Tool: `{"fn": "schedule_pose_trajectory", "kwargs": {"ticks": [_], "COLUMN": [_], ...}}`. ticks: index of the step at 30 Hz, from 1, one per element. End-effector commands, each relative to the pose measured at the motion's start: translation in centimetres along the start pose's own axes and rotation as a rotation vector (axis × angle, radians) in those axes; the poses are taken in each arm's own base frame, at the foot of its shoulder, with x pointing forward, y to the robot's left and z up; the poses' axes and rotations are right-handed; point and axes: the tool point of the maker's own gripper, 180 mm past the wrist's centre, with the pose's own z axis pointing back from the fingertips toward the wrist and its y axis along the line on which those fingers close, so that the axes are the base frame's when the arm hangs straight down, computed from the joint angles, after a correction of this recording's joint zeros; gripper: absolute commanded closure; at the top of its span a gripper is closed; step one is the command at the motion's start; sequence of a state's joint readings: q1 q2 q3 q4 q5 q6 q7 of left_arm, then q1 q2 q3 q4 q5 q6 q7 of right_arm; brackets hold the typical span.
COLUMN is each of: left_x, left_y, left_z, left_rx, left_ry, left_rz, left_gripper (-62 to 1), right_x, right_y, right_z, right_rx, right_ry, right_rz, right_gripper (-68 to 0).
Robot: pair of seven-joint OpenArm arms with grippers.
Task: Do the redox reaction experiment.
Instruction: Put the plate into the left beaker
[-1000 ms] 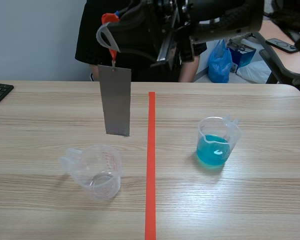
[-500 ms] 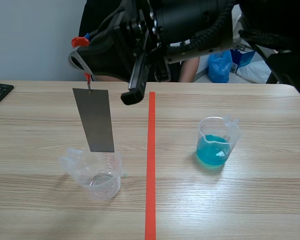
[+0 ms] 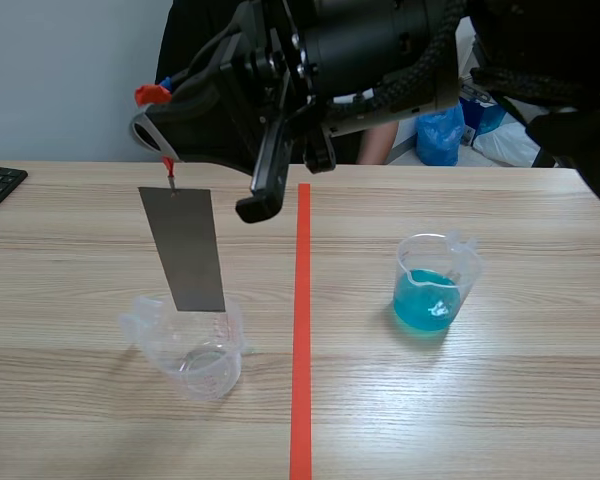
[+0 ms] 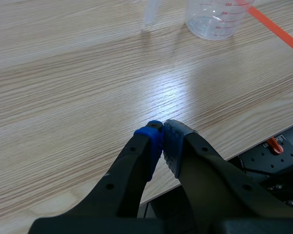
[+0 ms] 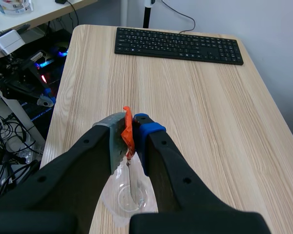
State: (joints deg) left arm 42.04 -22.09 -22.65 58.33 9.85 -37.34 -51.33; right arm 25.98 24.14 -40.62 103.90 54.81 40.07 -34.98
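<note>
Clamped on the tab [image 5: 128, 127] of the strip [image 3: 185, 250], the right gripper [image 5: 129, 123] had swung it left over the empty beaker [image 3: 195, 352], likely for lowering in; the left gripper [image 4: 162, 139] sat closed, empty.

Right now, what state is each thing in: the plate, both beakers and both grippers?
clear beaker: upright, looks empty.
blue beaker: upright, part full of blue liquid.
plate: hanging upright from the orange tab, lower end at the clear beaker's rim.
right gripper: shut on the orange tab.
left gripper: shut, holding nothing.
</note>
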Motion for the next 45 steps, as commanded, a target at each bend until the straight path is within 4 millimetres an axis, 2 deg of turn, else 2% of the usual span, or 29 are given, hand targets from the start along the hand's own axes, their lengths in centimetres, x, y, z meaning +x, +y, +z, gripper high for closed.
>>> {"fn": "schedule_pose_trajectory", "kwargs": {"ticks": [1, 14, 22, 28, 37, 45], "left_x": [0.7, 0.7, 0.7, 0.7, 0.7, 0.7], "left_y": [0.5, 0.5, 0.5, 0.5, 0.5, 0.5], "left_z": [0.1, 0.1, 0.1, 0.1, 0.1, 0.1], "left_rx": [0.010, 0.010, 0.010, 0.010, 0.010, 0.010], "left_ry": [-0.027, -0.028, -0.028, -0.028, -0.028, -0.028], "left_rz": [-0.008, -0.007, -0.007, -0.007, -0.007, -0.007], "left_gripper": [-3.1, -3.1, -3.1, -3.1, -3.1, -3.1], "right_x": [1.3, 1.3, -0.2, -1.4, -4.5, -6.6], "right_y": [-0.3, -0.3, -0.1, -0.9, -1.5, -2.5], "right_z": [0.2, -1.1, -2.0, -2.4, -4.3, -4.9], "right_rx": [-0.009, -0.031, -0.014, -0.036, -0.040, -0.070], "right_ry": [-0.040, -0.032, -0.010, 0.000, 0.038, 0.065], "right_rz": [0.022, 0.077, 0.050, 0.041, 0.001, 0.001], "right_gripper": [-1.5, -1.5, -1.5, -1.5, -1.5, -1.5]}}
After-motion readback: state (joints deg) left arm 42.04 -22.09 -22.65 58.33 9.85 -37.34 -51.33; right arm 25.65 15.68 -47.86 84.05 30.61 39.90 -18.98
